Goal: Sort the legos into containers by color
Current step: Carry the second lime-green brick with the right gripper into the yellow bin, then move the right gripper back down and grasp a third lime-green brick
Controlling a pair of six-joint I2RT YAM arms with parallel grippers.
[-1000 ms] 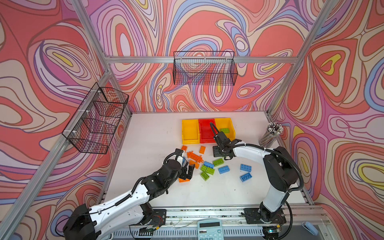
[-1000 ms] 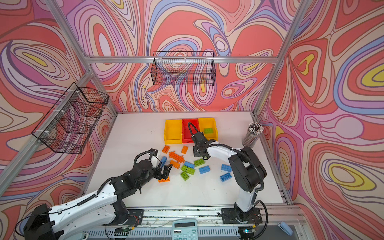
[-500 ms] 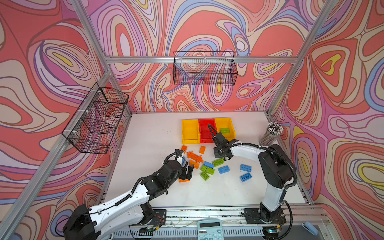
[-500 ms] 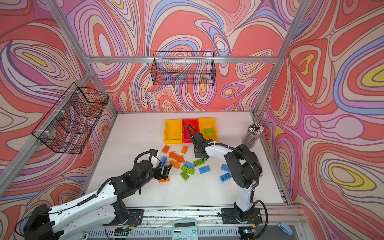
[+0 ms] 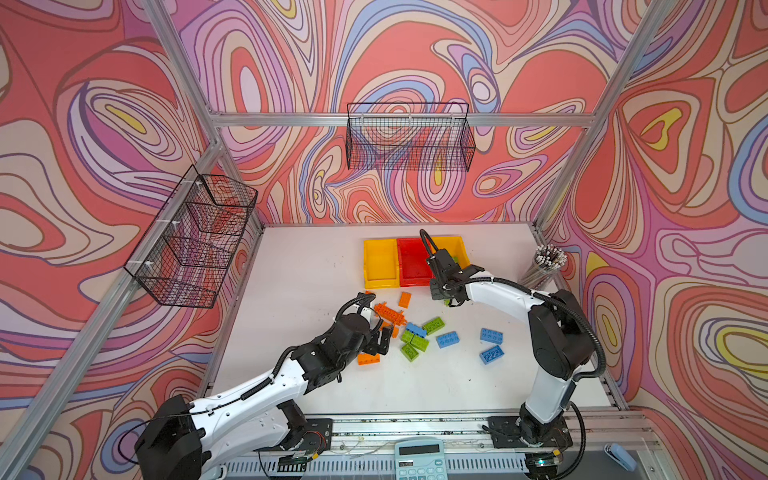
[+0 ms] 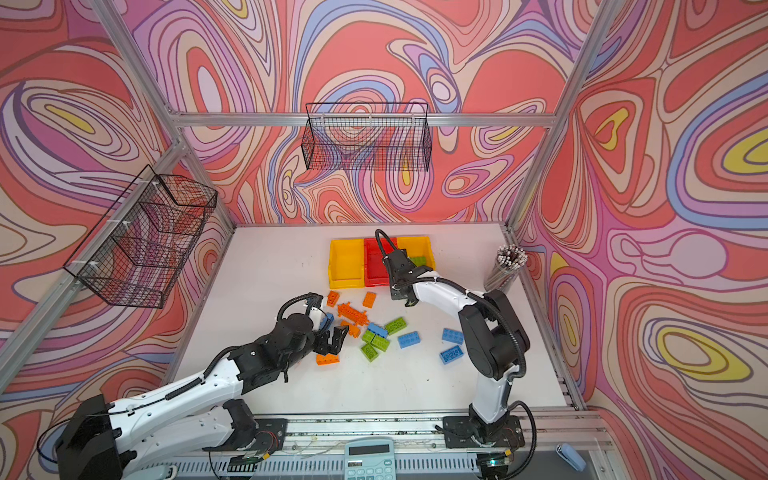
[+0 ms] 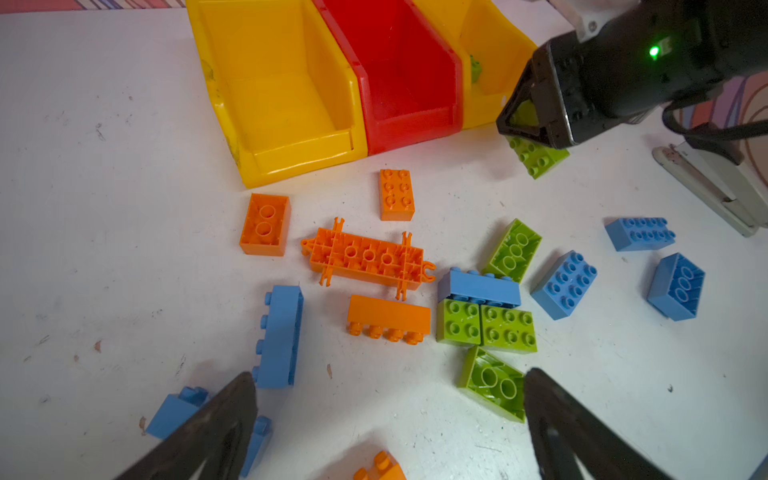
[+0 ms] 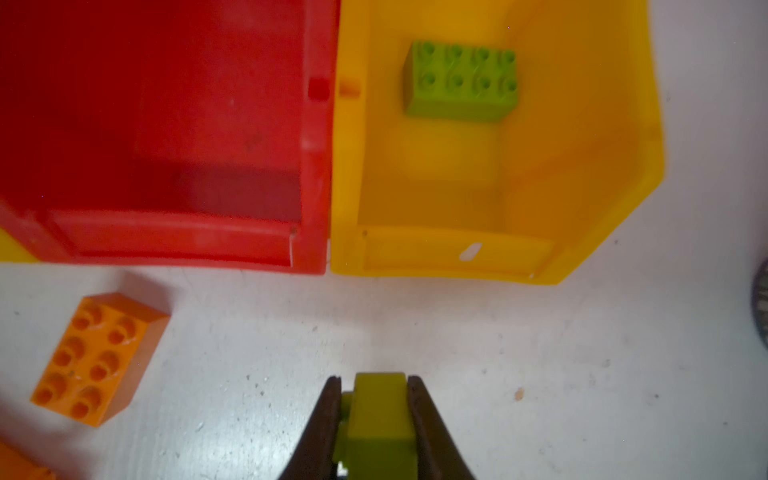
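Right pincer point(image 8: 374, 380) is pinched on a lime brick point(image 8: 380, 428), gripped across its narrow sides, with the length running back along the fingers. It sits low over the desk point(image 8: 561, 353); can't tell if the brick touches it. The target, judging by color, is the yellow bin point(image 8: 457, 259), straight ahead of the tips with its low front lip nearest them. The bin's long axis runs away from the pincer, the same way the pincer points. A second lime brick point(image 8: 461, 81) lies crosswise at its far end. The tips line up nearer the wall beside the red bin point(image 8: 316, 174) than the yellow bin's middle. The carry likely needs a lift, a push forward and a small shift away from red. The near half of the floor is free.

Left pincer point(image 7: 388, 376) is spread wide and holds nothing, above the loose bricks. A blue brick point(image 7: 280, 332) on its side is just beside one finger, and an upturned lime one point(image 7: 494, 382) is beside the other. The right arm is clearly nearer the bins.
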